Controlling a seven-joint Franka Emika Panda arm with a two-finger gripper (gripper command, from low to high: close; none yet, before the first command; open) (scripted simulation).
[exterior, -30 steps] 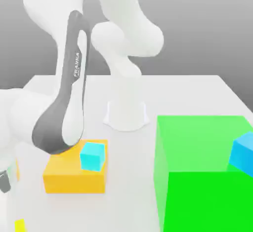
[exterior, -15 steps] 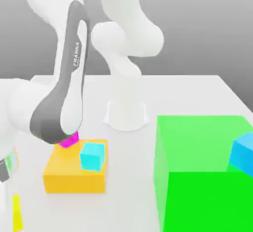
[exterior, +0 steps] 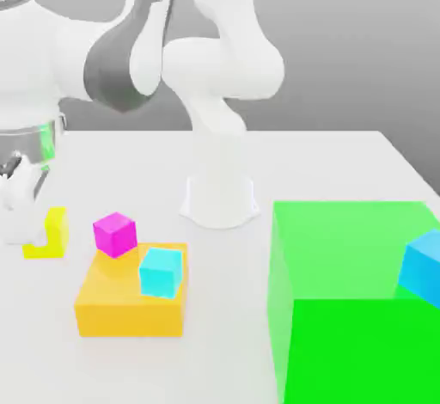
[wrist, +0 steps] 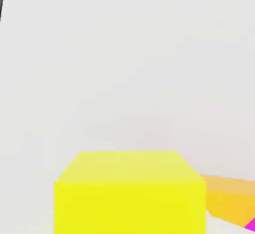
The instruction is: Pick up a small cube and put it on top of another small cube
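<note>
The small yellow cube (exterior: 58, 232) hangs just above the table at the exterior view's left, with my gripper (exterior: 36, 223) shut on it; a white finger (exterior: 19, 229) covers part of it. The hand view has the same yellow cube (wrist: 129, 193) close up. The small magenta cube (exterior: 114, 233) stands a short way toward the exterior view's right of the held cube, at the far left corner of the orange block (exterior: 129, 303). A sliver of that magenta cube (wrist: 251, 225) shows past the orange block (wrist: 230, 199) in the hand view.
A small cyan cube (exterior: 161, 272) rests on the flat orange block. A large green block (exterior: 361, 308) fills the exterior view's right, with a blue cube (exterior: 423, 265) at its edge. The arm's white base (exterior: 219, 200) stands behind the blocks.
The gripper has carried the yellow cube from the exterior view's lower left corner up and away to beside the magenta cube. The arm swung up, uncovering the magenta cube.
</note>
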